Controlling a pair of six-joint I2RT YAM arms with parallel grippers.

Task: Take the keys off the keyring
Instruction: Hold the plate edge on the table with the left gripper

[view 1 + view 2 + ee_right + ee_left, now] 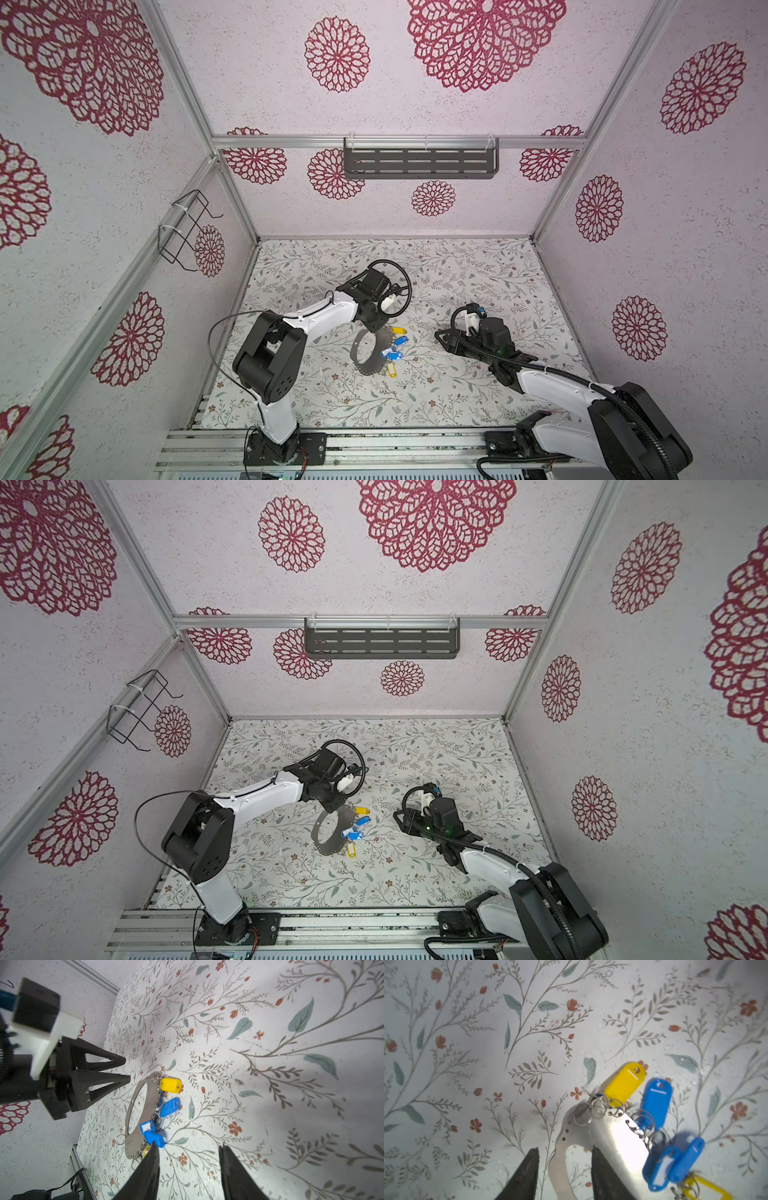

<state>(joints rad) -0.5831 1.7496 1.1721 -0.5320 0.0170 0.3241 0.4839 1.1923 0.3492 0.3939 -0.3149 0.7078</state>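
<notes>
Left wrist view: the left end effector (565, 1148) stands open, its jaws still above the narrow side of the keyring (612, 1142) without pinching it.
Keyring place: flat on the table (457, 266), much nearer the left end effector than the right in both top views, with the keys (399, 341) fanned along its broad side.
Right end effector (189, 1144): open, with only table between the jaws. Both tips are well clear of the blue tags.
Risk, left: a thin sheet lying flush gives little edge to grip, so closing jaws may skate over it or push it away.
Risk, middle: the wire loops (599, 1105) crowd and overlap, so one may snag another.
Risk, right: pulling a tag before the hoop is pinned would likely drag the whole bunch.
Make, left: matte black wedge-shaped jaws tapering to points.
Make, middle: flat grey metal hoop, glare-bright, with small holes along its edge.
Make, right: smooth oblong plastic tags, a yellow tag (625, 1082) and blue ones, rounded at the ends, on thin silver loops.
</notes>
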